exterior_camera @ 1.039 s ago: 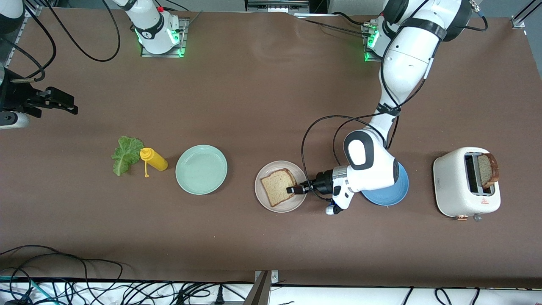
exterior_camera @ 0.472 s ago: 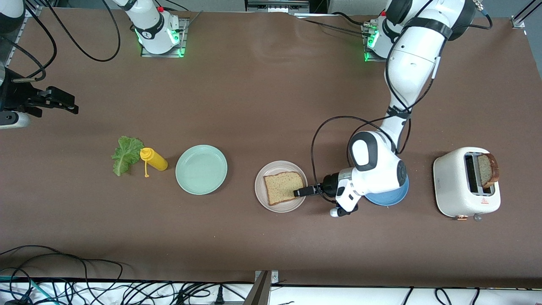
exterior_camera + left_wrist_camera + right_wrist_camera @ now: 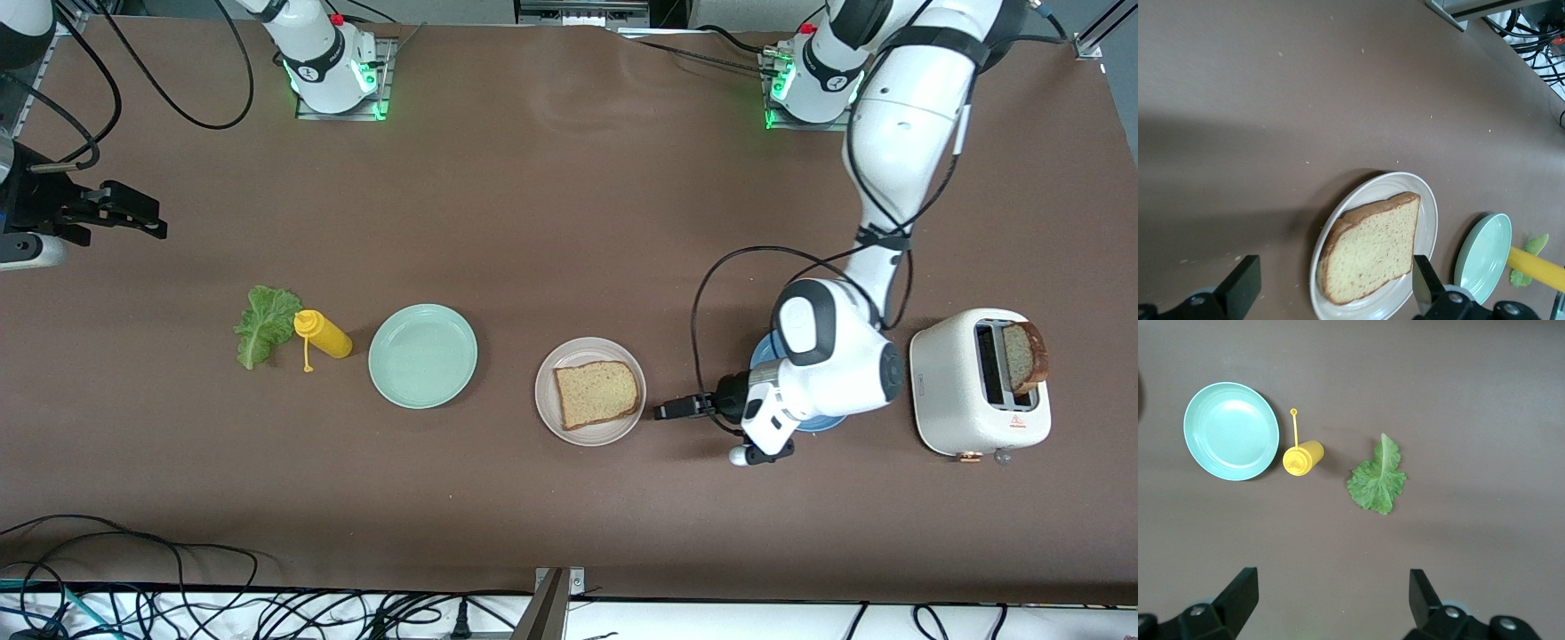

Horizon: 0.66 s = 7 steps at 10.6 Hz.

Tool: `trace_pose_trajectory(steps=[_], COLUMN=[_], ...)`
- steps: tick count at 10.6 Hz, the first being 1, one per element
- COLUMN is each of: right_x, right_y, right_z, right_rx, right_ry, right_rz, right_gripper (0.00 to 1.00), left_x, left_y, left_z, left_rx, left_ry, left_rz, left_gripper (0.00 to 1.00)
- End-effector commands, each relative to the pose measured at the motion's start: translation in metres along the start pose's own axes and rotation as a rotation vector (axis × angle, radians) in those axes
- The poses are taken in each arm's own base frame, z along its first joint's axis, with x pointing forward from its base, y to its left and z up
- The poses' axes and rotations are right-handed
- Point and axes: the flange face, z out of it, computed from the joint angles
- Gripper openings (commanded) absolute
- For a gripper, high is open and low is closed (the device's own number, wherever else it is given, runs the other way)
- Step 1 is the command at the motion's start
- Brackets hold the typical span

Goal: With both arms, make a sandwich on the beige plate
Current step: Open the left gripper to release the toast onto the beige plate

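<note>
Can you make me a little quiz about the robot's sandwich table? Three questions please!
1. True or false: the square brown-crusted bread slice lies on the round pale beige plate.
2. What sticks up out of the white toaster?
A. a second bread slice
B. a lettuce leaf
C. a fork
3. Fill in: the yellow squeeze bottle lies between the round mint-green plate and the ruffled green ______.

Key
1. True. The left pincer is open, off the plate's edge and touching nothing.
2. A, the second bread slice.
3. Lettuce leaf. The right pincer, also open, waits at the right arm's end of the table.
</note>
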Motion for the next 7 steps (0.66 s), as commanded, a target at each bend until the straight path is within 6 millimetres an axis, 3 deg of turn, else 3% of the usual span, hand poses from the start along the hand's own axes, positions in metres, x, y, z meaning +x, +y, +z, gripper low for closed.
trace_pose_trajectory(steps=[1, 2, 6, 7], right_x=[-0.005, -0.005, -0.004, -0.008], right_y=[-0.006, -0.004, -0.017, -0.024], right_z=[-0.008, -0.008, -0.014, -0.015], right_rx=[0.012, 0.012, 0.009, 0.011], right_ry=[0.004, 0.005, 0.016, -0.001], right_rz=[0.004, 0.007, -0.022, -0.034], right_gripper=[1.00, 1.00, 1.00, 1.00], left_x=[-0.005, -0.003, -0.014, -0.014], left_y=[-0.014, -0.024, -0.058, -0.068], left_z=[-0.065, -0.092, -0.147, -0.172], left_rx=[0.092, 0.147, 0.373, 0.430], left_ry=[-0.033, -0.036, -0.024, -0.006], left_rz=[0.040, 0.062, 0.123, 0.134], left_gripper=[1.00, 1.00, 1.00, 1.00])
